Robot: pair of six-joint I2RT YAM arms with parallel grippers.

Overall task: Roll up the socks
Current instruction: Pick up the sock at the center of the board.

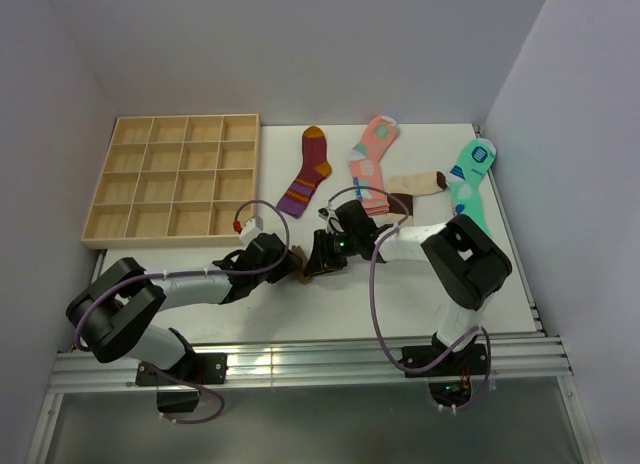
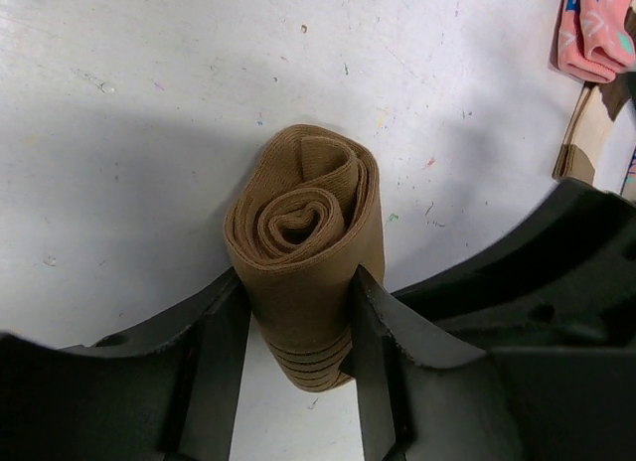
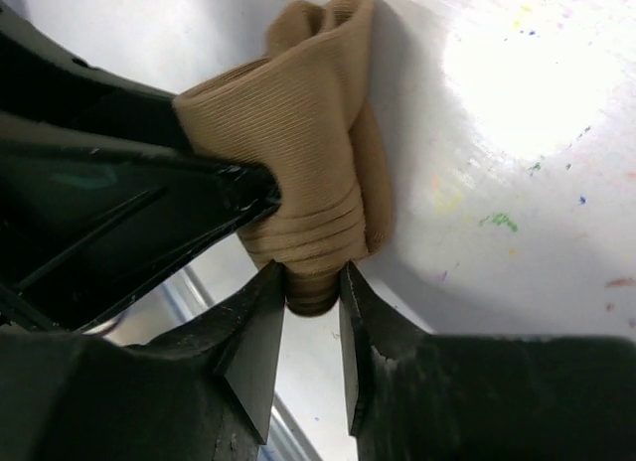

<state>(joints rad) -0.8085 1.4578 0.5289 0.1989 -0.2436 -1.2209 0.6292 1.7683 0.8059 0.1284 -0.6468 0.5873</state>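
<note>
Just off near right corner of light wooden grid tray [image 1: 150,240]: left gripper [image 2: 300,282] clamps flanks of rolled mid-brown ribbed sock [image 2: 303,198]; right gripper [image 3: 311,277] pinches its cuff end; soft, light, springy; you should grip across coil, or it likely unrolls.

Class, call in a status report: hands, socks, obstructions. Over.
Left hand clamps rolled brown sock. Right hand pinches its cuff end. Beige sock flat, untouched. Nothing blocking.
</note>
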